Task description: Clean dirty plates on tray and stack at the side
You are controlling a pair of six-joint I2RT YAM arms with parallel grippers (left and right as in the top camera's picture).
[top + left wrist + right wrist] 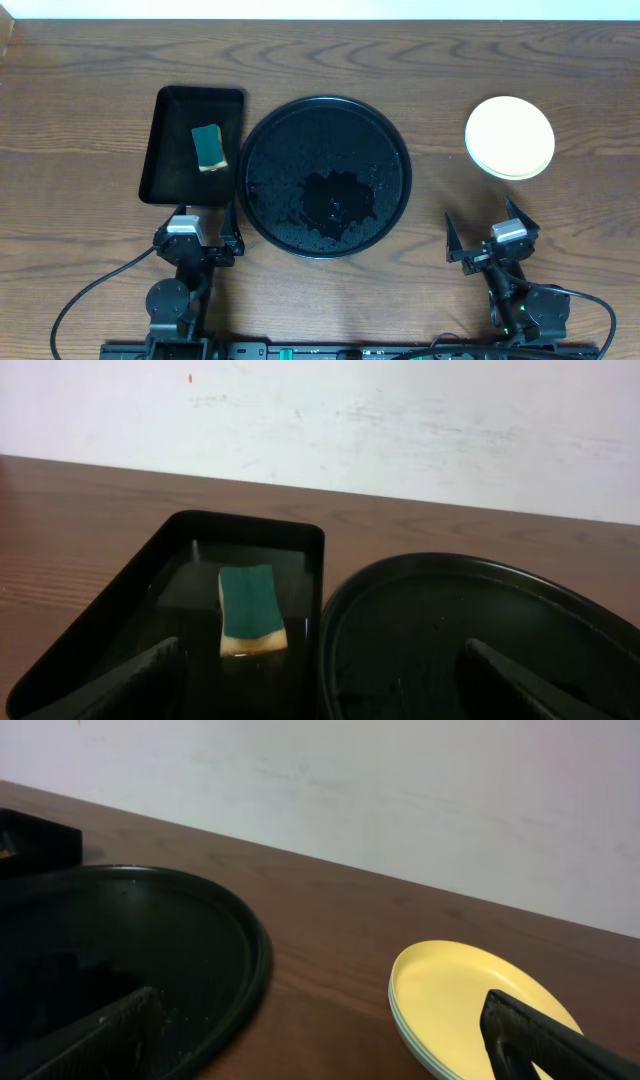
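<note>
– When you look from above, where are the plates [510, 137]?
– They stand as one pile on the desk [420, 50], to the right of the round tray [290, 140] and well apart from it. The top one is pale yellow. From the right wrist I see thin pale-blue rims under it.
– And what is in the round tray?
– Small drops and one dark wet patch, which spreads from the middle toward the near rim.
– What stands at its left?
– A smaller rectangular tray [170, 150], just beside it. A sponge [209, 147] lies inside, green face up and a yellow layer below. The glossy floor of this tray mirrors it.
– How are the pincers?
– The left pincer [208, 215] is spread wide and pinches nothing. One finger points at the rectangular tray, the other at the round one. The right pincer [483, 222] is also spread wide, with nothing between its fingers. It is on the near side of the pile and does not touch it.
– What is behind all this?
– A white wall [400, 420], at the far edge of the desk.
</note>
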